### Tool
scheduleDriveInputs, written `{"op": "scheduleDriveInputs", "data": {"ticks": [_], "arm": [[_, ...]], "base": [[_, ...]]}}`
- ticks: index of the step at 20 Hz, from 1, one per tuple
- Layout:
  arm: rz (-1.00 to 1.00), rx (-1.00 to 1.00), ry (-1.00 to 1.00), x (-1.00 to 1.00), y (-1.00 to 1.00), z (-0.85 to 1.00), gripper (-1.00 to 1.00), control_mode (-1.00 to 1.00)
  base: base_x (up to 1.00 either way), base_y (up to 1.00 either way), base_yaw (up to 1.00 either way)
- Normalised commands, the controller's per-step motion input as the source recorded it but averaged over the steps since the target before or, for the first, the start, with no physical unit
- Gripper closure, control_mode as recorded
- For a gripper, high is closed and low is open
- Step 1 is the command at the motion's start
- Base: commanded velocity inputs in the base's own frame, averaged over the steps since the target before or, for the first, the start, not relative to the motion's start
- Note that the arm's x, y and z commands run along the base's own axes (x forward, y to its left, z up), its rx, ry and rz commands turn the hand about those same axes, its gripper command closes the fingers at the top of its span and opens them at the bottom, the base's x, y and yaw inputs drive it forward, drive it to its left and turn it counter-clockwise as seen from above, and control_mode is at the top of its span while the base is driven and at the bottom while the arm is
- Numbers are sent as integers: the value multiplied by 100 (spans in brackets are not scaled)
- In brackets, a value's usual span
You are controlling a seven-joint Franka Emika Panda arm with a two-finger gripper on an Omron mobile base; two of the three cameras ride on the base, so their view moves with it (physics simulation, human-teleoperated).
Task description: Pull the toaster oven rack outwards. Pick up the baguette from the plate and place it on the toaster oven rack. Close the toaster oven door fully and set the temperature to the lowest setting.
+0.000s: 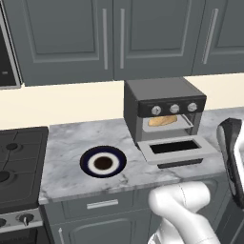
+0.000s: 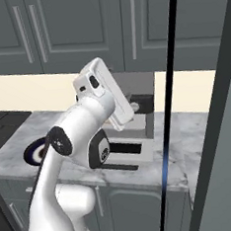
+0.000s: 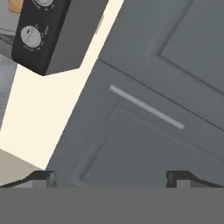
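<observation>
In the left base view a black stove (image 1: 16,162) is seen at the left edge, and the plate (image 1: 103,162), bare of bread, lies left of centre on the marble worktop (image 1: 66,143). Right of centre the toaster oven (image 1: 162,107) stands with the toaster oven door (image 1: 177,150) folded down flat. The baguette (image 1: 163,121) is seen inside the cavity on the toaster oven rack (image 1: 181,125), under the three knobs.

In the right base view the plate is mostly hidden at the left behind the white arm, which also covers most of the oven at centre; the lowered door is visible below it.

In the hand view two knobs and a crust of bread are caught at the upper left, with grey cabinet doors (image 3: 166,87) across the rest. The hand (image 3: 112,177) is shown at the bottom, fingertips spread wide and holding nothing.
</observation>
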Motion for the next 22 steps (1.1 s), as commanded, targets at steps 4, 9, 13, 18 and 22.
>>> {"op": "scheduleDriveInputs", "data": {"ticks": [4, 9, 13, 18, 22], "arm": [[15, 22, 38, -34, -18, 22, -100, -100], [10, 16, 43, -15, -8, 7, -100, -100], [1, 4, 60, 0, 0, -25, -100, -100], [2, 6, 56, 0, 0, -66, -100, -100], [0, 17, 39, 0, -2, -78, -100, -100]], "base": [[0, 0, 0], [0, 0, 0], [0, 0, 0], [0, 0, 0], [0, 0, 0]]}}
